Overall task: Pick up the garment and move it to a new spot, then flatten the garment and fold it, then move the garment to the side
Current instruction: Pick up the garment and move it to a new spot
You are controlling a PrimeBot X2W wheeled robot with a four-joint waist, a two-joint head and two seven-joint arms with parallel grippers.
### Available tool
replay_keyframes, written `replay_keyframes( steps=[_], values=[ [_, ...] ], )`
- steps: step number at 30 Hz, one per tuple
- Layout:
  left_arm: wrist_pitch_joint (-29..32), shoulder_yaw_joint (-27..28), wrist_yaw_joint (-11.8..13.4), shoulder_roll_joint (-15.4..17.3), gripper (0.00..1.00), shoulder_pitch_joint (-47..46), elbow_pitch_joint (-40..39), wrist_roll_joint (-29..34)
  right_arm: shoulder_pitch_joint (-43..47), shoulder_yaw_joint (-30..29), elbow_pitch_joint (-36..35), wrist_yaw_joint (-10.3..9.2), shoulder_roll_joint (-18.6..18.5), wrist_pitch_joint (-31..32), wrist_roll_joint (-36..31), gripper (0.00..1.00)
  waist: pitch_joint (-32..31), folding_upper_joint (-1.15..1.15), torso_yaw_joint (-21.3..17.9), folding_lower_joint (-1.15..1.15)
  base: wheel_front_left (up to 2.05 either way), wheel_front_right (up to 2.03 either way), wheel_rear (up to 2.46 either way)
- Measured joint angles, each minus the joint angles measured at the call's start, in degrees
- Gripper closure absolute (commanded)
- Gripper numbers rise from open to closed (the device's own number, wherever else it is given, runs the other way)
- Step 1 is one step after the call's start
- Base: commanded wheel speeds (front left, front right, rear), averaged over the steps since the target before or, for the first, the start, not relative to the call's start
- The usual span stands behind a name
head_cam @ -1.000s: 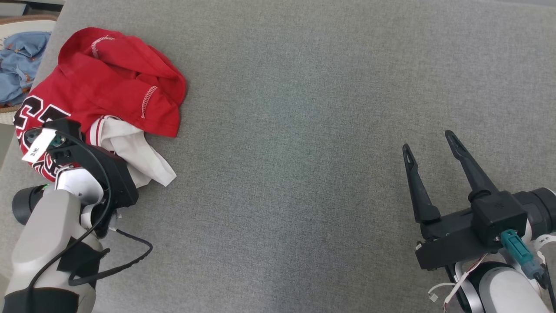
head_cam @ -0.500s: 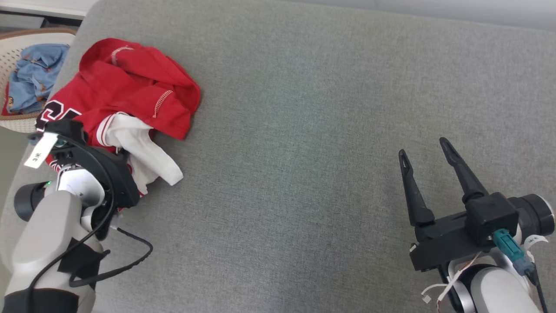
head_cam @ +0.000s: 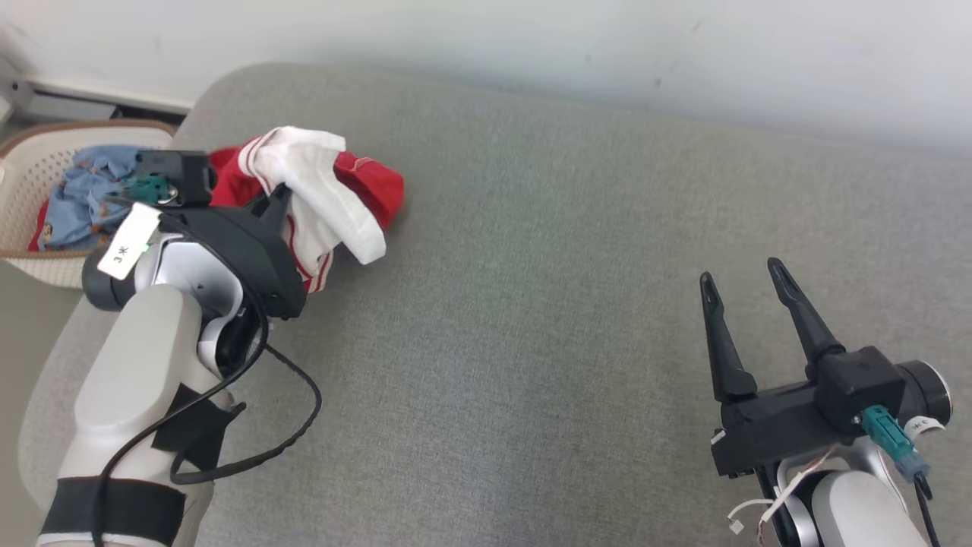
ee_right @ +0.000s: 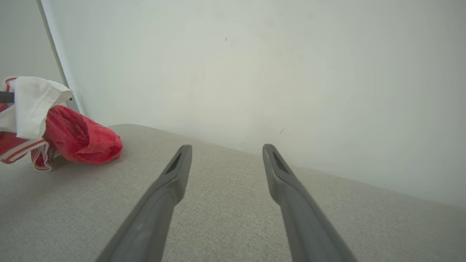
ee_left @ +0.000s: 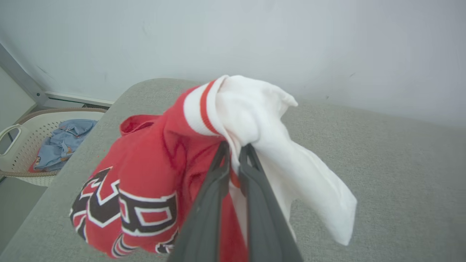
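- My left gripper (ee_left: pixel 235 147) is clamped on the crumpled red-and-white jersey (ee_left: pixel 145 171), raised over the grey upholstered worktop (head_cam: pixel 531 304) just beside the pale laundry basket (head_cam: pixel 23 190).
- Soft, light and floppy; I judge the striped ribbed band the surest hold.
- A second ago it lay heaped.
- My right gripper (head_cam: pixel 748 277), far from the basket, stands apart.

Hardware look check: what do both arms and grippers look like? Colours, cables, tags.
Both grippers, left gripper and right gripper, have two long, dark grey tapered fingers on black housings. Forearms are pale grey-white shells. The left forearm wears black tape bands, a looping black cable and a white paper tag. Each wrist carries a teal connector; thin white wires hang below the right one.
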Motion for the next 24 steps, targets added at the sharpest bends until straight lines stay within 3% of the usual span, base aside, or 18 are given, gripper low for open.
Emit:
replay_keyframes(
  steps=[10, 24],
  values=[
    [0.48, -3.77, -0.04, -0.26, 1.00, -0.05, -6.59, 0.01, 6.30, -1.13, 2.11, -0.57, 0.82, -2.04, 1.24, 0.00, -7.62, 0.00, -3.23, -0.01, 0.00, 0.00, 0.00],
    [5.72, -11.28, -0.05, -3.82, 1.00, 3.88, -14.73, -4.10, 13.15, -3.48, -4.31, -1.75, 0.04, -2.53, 1.16, 0.00, -12.02, 0.01, -15.10, 0.00, 0.00, 0.00, 0.00]
  ],
)
